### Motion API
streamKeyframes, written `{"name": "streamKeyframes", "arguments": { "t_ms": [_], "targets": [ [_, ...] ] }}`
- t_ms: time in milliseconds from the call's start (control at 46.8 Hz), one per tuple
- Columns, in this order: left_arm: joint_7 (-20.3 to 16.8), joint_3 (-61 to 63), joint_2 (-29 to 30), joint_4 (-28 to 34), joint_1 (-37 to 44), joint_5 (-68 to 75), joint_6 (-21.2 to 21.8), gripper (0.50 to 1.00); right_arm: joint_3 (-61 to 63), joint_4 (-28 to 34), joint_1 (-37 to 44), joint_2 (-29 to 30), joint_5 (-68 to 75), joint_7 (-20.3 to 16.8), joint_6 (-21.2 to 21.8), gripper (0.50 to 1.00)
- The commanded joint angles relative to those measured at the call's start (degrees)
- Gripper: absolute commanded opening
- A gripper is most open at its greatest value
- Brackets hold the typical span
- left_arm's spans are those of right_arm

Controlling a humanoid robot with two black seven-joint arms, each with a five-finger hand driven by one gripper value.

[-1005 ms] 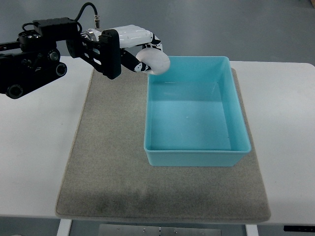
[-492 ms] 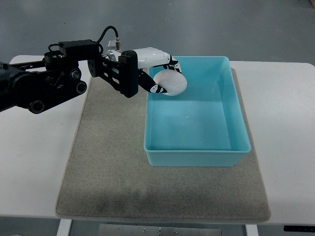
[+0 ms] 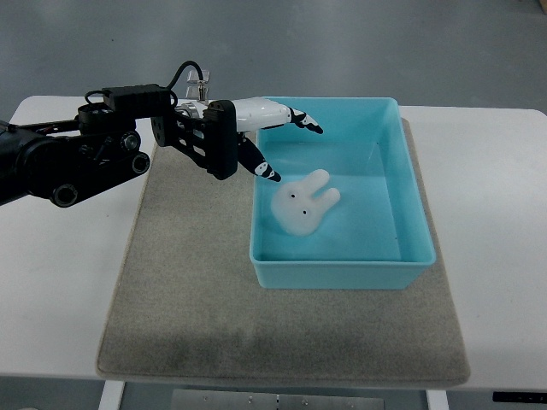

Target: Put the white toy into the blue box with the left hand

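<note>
White toy (image 3: 303, 203), a rabbit shape with two ears pointing up-right, lies inside the blue box (image 3: 410, 175), in the left half of the floor, close to the left wall but looks clear of it. Nothing grips it. Slightly soft outline, so it may not be fully settled; can't tell. Left hand (image 3: 256, 137) hovers over the box's left rim near the far-left corner, fingers (image 3: 301, 120) spread wide and empty, one fingertip pointing down toward the toy without touching it. Right hand not visible. Box sits on a grey mat (image 3: 188, 282) on the white table (image 3: 60, 299), right half of the mat. Judgement: placement looks done, step in hand is the retreat. To do it well: keep fingers open, lift straight up first so the lower fingertip clears the rim, then pull back left along the arm's line. Don't sweep sideways at this height; a fingertip on the left wall could drag or tip the box, which looks light. Don't dip into the box either, since the toy lies right under the hand.
</note>
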Motion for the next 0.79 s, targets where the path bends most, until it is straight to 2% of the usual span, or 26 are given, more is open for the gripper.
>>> {"name": "streamKeyframes", "arguments": {
  "t_ms": [0, 171, 428, 620, 770],
  "targets": [
    [0.00, -0.09, 0.03, 0.13, -0.04, -0.26, 0.03, 0.881, 0.00, 0.00, 0.00, 0.00, 0.00, 0.00, 0.00, 0.936],
    [0.00, -0.44, -0.05, 1.19, -0.13, -1.05, 0.11, 0.881, 0.00, 0.00, 0.00, 0.00, 0.00, 0.00, 0.00, 0.936],
    [0.00, -1.32, -0.58, 8.66, -0.30, -1.40, 0.20, 0.881, 0.00, 0.00, 0.00, 0.00, 0.00, 0.00, 0.00, 0.936],
    [0.00, -3.08, -0.58, 11.91, -0.22, -3.78, 0.29, 0.881, 0.00, 0.00, 0.00, 0.00, 0.00, 0.00, 0.00, 0.936],
    [0.00, -3.17, -0.67, 16.39, -0.13, -6.58, 4.85, 0.885, 0.00, 0.00, 0.00, 0.00, 0.00, 0.00, 0.00, 0.936]
  ]
}}
